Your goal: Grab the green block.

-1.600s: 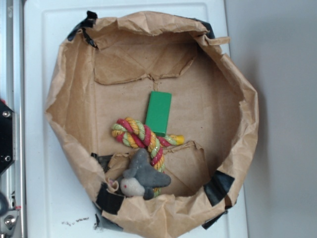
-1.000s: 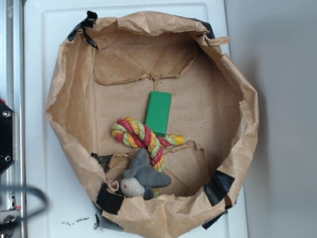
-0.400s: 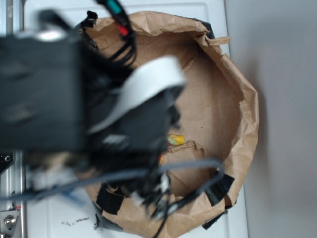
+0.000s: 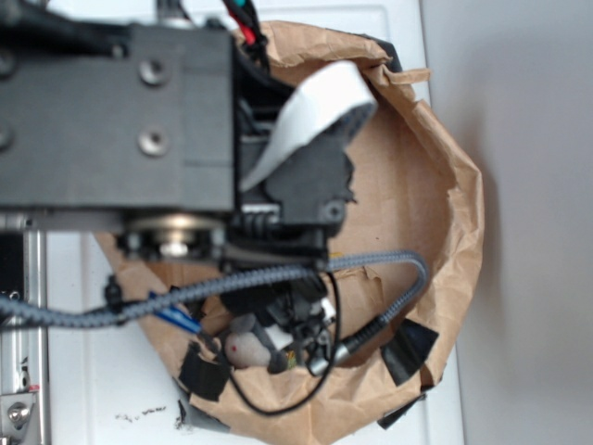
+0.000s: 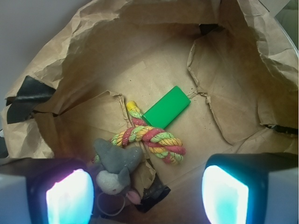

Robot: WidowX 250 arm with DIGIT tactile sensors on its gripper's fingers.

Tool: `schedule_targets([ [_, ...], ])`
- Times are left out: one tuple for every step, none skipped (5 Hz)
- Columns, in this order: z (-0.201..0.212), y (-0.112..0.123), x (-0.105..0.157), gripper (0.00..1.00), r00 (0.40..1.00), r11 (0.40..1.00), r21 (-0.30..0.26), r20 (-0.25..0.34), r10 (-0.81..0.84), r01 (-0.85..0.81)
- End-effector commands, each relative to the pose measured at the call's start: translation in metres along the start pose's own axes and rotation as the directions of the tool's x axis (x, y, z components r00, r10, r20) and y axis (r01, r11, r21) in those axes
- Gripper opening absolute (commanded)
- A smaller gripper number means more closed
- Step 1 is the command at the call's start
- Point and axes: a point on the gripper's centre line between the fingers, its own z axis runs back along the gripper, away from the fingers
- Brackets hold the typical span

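The green block [image 5: 167, 108] is a flat bright green rectangle lying on the floor of the brown paper bag [image 5: 233, 56], one end touching the rope toy. My gripper [image 5: 147, 196] hangs high above the bag floor, open, with nothing between its pads [image 5: 70, 196]. The block lies well ahead of the pads, near the middle of the wrist view. In the exterior view my black arm [image 4: 120, 111] covers most of the bag [image 4: 445, 213], and the green block is hidden beneath it.
A red-yellow-green rope toy [image 5: 149, 139] lies against the block's near end. A grey plush mouse [image 5: 114, 163] sits below it, also visible past the arm [image 4: 246, 348]. Crumpled bag walls ring everything, patched with black tape [image 5: 25, 93]. The bag rests on a white surface [image 4: 93, 371].
The arm has swung in from the left over the bag and now hides the block and rope toy in the exterior view. The objects in the bag have not moved.
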Motion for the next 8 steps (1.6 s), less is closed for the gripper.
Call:
schedule_targets([
  [-0.026, 0.006, 0.015, 1.0, 0.996, 0.998, -0.002, 0.054, 0.067, -0.067],
  [-0.061, 0.009, 0.028, 1.0, 0.99, 0.995, -0.031, 0.094, 0.102, -0.1],
  [-0.087, 0.009, 0.037, 1.0, 0.987, 0.994, -0.041, 0.121, 0.107, -0.103],
  [-0.109, 0.008, 0.046, 1.0, 0.976, 0.992, -0.022, 0.179, 0.125, -0.123],
  [-0.122, 0.008, 0.049, 1.0, 0.977, 0.992, -0.001, 0.174, 0.124, -0.126],
  [-0.128, 0.012, 0.043, 0.39, 0.969, 0.991, 0.026, 0.213, 0.125, -0.133],
  [-0.12, 0.015, 0.04, 0.0, 0.955, 0.989, 0.012, 0.261, 0.141, -0.149],
  [-0.106, 0.016, 0.043, 0.0, 0.951, 0.986, -0.003, 0.264, 0.162, -0.167],
])
